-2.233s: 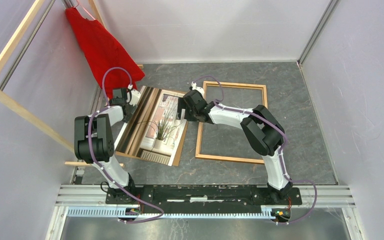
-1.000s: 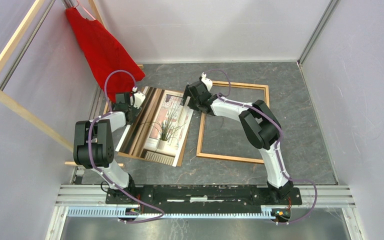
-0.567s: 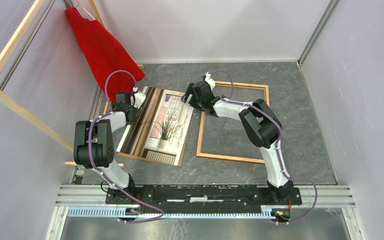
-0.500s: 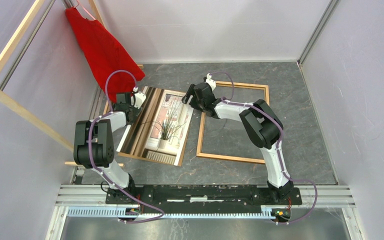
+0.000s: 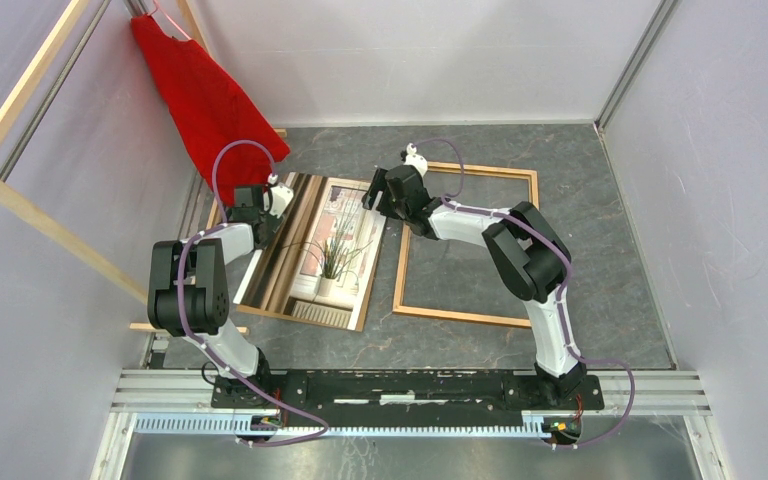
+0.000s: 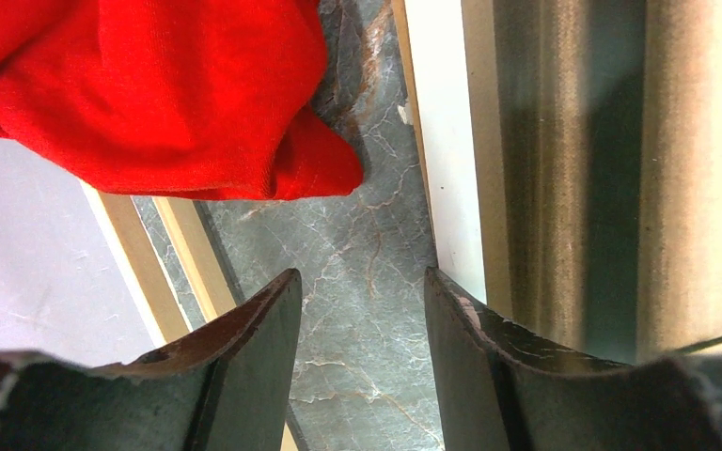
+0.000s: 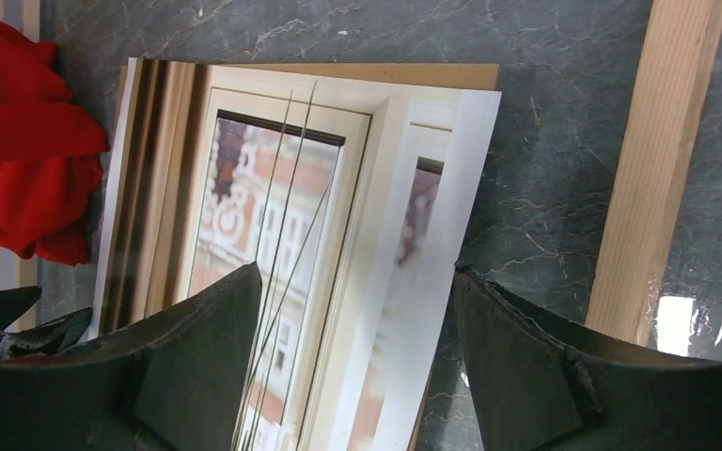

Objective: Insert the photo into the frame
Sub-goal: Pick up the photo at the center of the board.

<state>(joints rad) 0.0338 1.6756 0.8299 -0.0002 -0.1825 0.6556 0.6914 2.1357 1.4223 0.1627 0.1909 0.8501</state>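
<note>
Photo (image 5: pixel 325 250) at nine o'clock of frame (image 5: pixel 400 270), right gripper (image 7: pixel 357 274) spread wide above its corner, left gripper (image 6: pixel 362 282) parted, both empty

— Anything readable on your feeds?
— No, I can't read a word, number, label or brand in any view; the photo (image 5: pixel 325 250) carries only its printed picture, no lettering

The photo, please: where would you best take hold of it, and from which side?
Probably its white right edge near the far corner, approached from the frame side: the photo lies flat on a brown board, and there its edge seems to reach the board's rim. The open right gripper hovers there.
</note>
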